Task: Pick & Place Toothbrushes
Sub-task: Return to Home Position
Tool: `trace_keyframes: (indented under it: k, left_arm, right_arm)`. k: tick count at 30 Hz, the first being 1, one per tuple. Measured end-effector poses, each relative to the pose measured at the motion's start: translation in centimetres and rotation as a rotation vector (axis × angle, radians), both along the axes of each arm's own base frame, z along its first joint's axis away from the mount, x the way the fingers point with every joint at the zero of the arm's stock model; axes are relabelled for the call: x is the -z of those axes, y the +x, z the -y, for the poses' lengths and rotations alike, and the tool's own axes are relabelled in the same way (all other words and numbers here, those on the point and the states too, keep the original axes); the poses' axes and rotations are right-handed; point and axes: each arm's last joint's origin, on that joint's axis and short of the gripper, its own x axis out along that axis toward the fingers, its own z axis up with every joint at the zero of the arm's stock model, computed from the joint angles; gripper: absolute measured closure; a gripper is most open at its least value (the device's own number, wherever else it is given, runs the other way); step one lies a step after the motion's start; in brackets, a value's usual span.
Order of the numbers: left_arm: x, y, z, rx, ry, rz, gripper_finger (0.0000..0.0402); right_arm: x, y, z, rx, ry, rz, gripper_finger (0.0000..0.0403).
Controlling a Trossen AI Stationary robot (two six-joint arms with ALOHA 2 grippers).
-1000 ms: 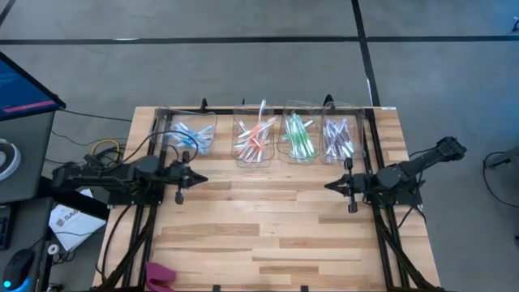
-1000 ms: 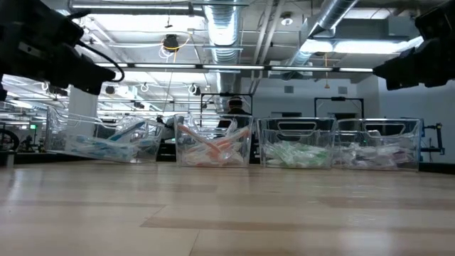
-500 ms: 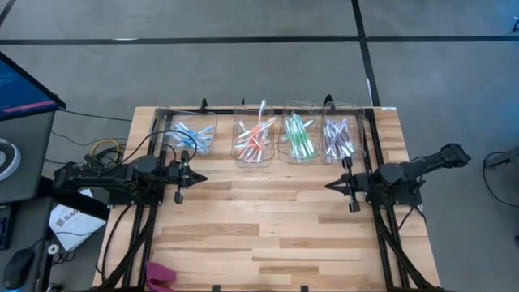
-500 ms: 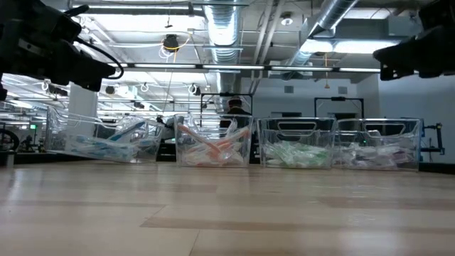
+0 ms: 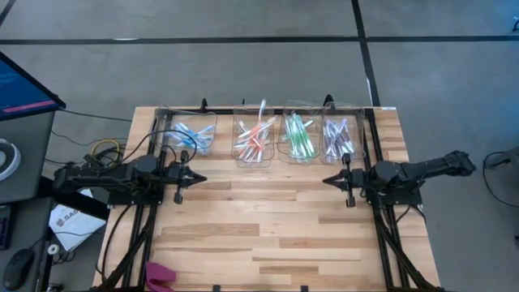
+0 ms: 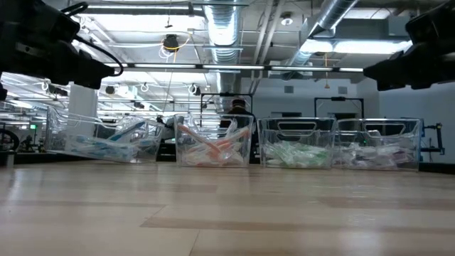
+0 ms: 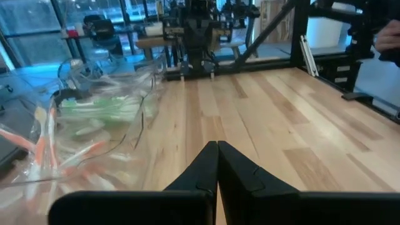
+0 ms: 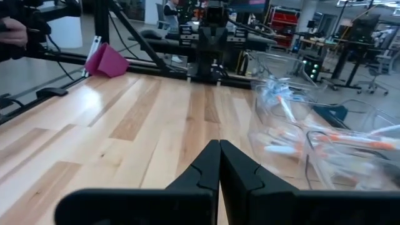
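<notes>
Toothbrushes lie sorted by colour in four clear bins along the table's far edge: blue [image 5: 193,136], orange-red [image 5: 255,139], green [image 5: 298,136] and purple [image 5: 338,138]. The low view shows the same bins in a row [image 6: 213,146]. My left gripper [image 5: 201,179] hovers shut above the table's left part, pointing toward the right edge, nearer than the blue bin. My right gripper [image 5: 327,180] hovers shut at the right, pointing toward the left edge, nearer than the purple bin. Both wrist views show the fingertips pressed together with nothing between them [image 7: 217,145] [image 8: 219,144].
Bare wooden tabletop [image 5: 268,219] stretches between the two grippers and toward the near edge. A pink thing [image 5: 160,276] lies at the near left corner. Black frame rails [image 5: 138,235] [image 5: 393,243] run along both sides. A person [image 6: 234,108] stands beyond the bins.
My right arm has swung about its base, so that it now lies more squarely across the table and its shut gripper points straight toward the left edge. The toothbrushes and bins have stayed where they were.
</notes>
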Motion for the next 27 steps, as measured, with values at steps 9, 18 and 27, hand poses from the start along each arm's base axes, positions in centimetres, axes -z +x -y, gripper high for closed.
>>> trace_keyframes:
  k: [9, 18, 27]
  left_arm:
    - [-2.0, -0.7, 0.4, 0.110, -0.027, -0.020, 0.0401]
    - [-1.0, -0.7, 0.1, 0.024, -0.029, 0.149, 0.0401]
    - [-1.0, -0.7, 0.1, 0.021, -0.020, 0.151, 0.0400]
  right_arm:
    - [0.0, 0.1, 0.5, 0.045, -0.008, -0.001, 0.0403]
    - [0.0, 0.1, 0.5, 0.051, 0.021, -0.001, 0.0403]
    - [0.0, 0.1, 0.5, 0.054, 0.045, -0.001, 0.0403]
